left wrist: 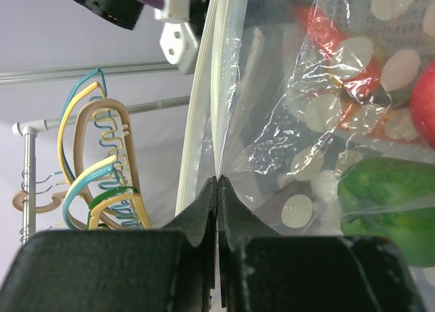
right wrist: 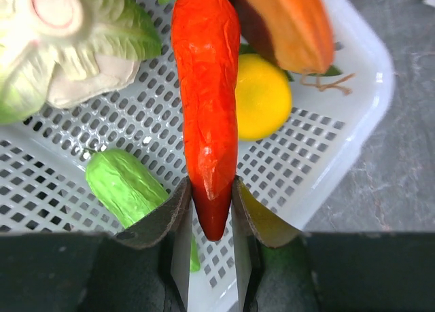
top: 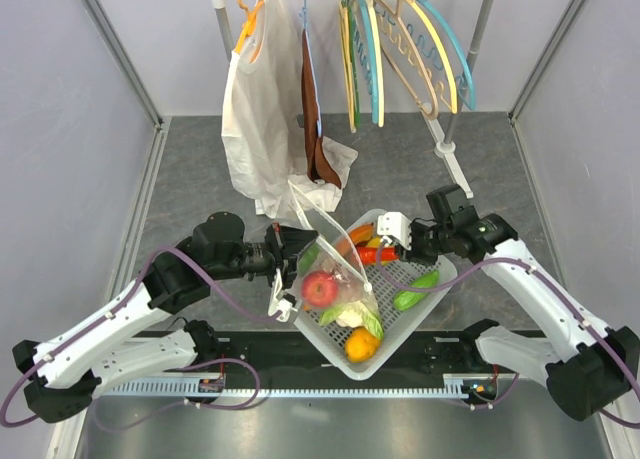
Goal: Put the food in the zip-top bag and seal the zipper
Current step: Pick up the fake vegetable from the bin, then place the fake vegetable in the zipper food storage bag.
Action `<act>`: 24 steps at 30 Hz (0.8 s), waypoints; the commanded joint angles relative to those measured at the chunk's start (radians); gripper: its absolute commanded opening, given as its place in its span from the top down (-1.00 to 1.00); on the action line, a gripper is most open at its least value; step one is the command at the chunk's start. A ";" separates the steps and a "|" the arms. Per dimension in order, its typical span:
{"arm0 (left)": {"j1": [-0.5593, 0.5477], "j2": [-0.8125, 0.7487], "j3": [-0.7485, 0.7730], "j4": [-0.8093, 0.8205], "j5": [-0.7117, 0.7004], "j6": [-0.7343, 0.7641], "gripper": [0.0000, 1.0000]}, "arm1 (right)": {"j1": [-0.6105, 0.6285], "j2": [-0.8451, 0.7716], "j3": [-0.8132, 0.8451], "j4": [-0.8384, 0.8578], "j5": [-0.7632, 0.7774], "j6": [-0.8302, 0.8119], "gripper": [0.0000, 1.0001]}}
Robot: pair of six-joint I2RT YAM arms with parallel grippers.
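The left gripper (top: 288, 247) is pinching fully together, its fingers (left wrist: 197, 210) leaving only a hairline between them. They are clamping the edge of the zip-top bag (top: 335, 264). From that pinch, in the left wrist view, the pale zipper (left wrist: 216, 81) is running straight up toward 12 o'clock. The bag is standing tilted over the 9 o'clock half of the white basket (top: 440, 279), with its free corner rising toward 11 o'clock. A red apple (top: 320, 289) and a green pepper (left wrist: 387, 203) are showing through the dotted film. Whether they are inside the bag or behind it cannot be told.

The right gripper (top: 388, 241) is reaching in at the basket's 12 o'clock rim. Its jaws are standing narrowly apart and pressing on both sides of the red chili (right wrist: 204, 88), holding it by one end. In the right wrist view the chili is pointing away toward 12 o'clock. Around the chili:
- A yellow pepper (right wrist: 262, 98) is lying at 2 o'clock of the grip.
- The long orange piece (right wrist: 292, 20) is lying at 1 o'clock.
- The cauliflower (right wrist: 68, 47) is lying at 10 o'clock.
- A cucumber (right wrist: 126, 186) is lying at 9 o'clock on the lattice.

An orange pepper (top: 362, 344) is sitting at the basket's 6 o'clock corner.
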 commanded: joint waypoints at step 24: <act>0.006 0.017 0.001 -0.008 0.014 -0.015 0.96 | -0.004 -0.060 0.558 -0.108 -0.094 0.468 0.89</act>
